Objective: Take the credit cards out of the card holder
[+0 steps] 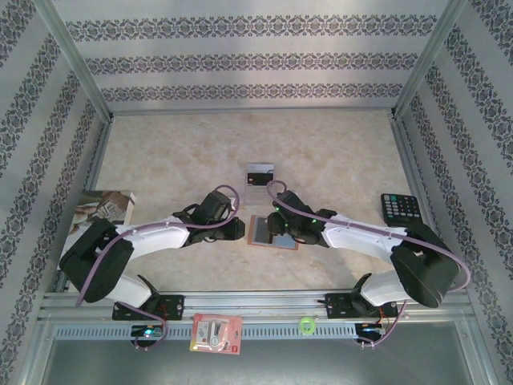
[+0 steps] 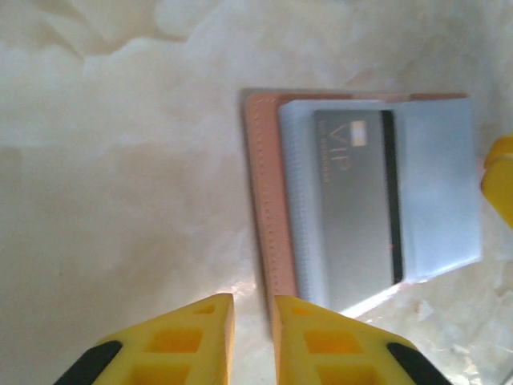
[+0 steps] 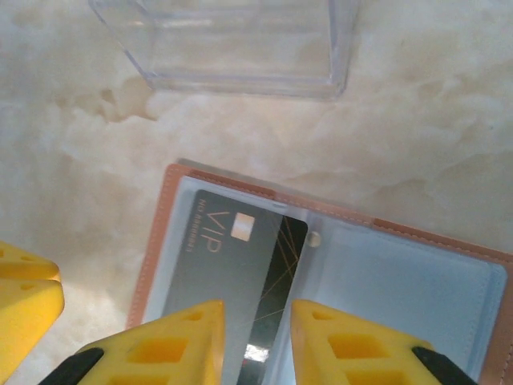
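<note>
Card holder [image 3: 164,241] lies open and flat on the tabletop [image 2: 120,200], directly ahead of both claws. Its stitched brown edge runs straight away from the left claw [image 2: 252,321], whose fingers are parted by a slit with nothing between them. Bare surface lies to that claw's left. The right claw [image 3: 256,337], open, frames the near end of the credit card [image 3: 232,265]. The card is sleeved, its long axis points away from the claw, and it is marked "VIP". Beyond it, apart, lies a clear plastic case [image 3: 232,48].

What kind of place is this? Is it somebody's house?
Probably not: it looks like a robot test booth. A left arm and right arm are bolted to a metal rail, and patterned panels wall in a marble-look table.
</note>
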